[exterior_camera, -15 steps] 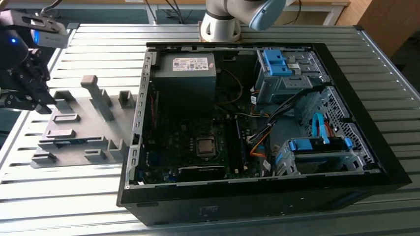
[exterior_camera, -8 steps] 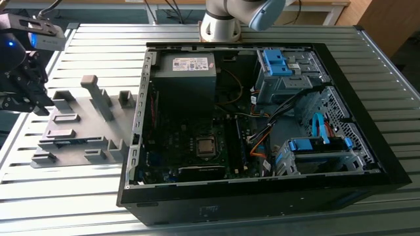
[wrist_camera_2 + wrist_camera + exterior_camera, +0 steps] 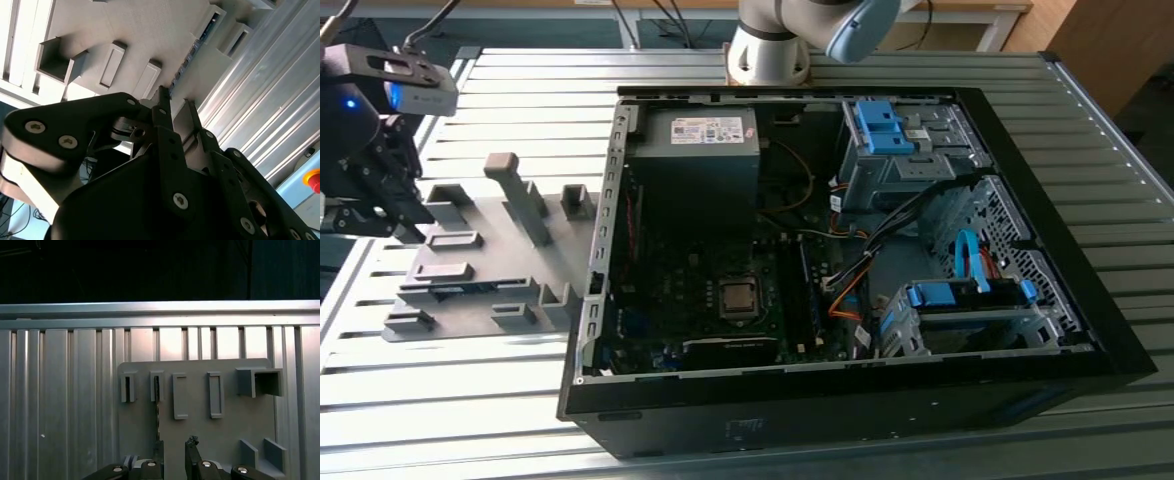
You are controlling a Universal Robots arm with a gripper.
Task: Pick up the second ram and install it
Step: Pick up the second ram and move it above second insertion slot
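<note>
The second ram [image 3: 157,412] is a thin dark stick standing on edge in a slot of the grey fixture plate [image 3: 230,425]. In the second wrist view the second ram [image 3: 184,67] shows as a narrow strip with small chips. My gripper [image 3: 175,443] hangs over the plate, open, and nothing sits between its fingers. One fingertip [image 3: 159,445] lines up with the near end of the stick, the other [image 3: 191,442] stands apart beside it. In the exterior view my gripper [image 3: 380,205] is at the far left, over the fixture plate [image 3: 494,250].
An open black computer case [image 3: 854,400] lies on the ribbed metal table [image 3: 467,400], to the exterior view's right of the fixture plate. Inside are the motherboard [image 3: 720,290], a power supply [image 3: 700,135] and blue drive-bay clips [image 3: 961,292]. Grey blocks [image 3: 520,195] rise from the plate.
</note>
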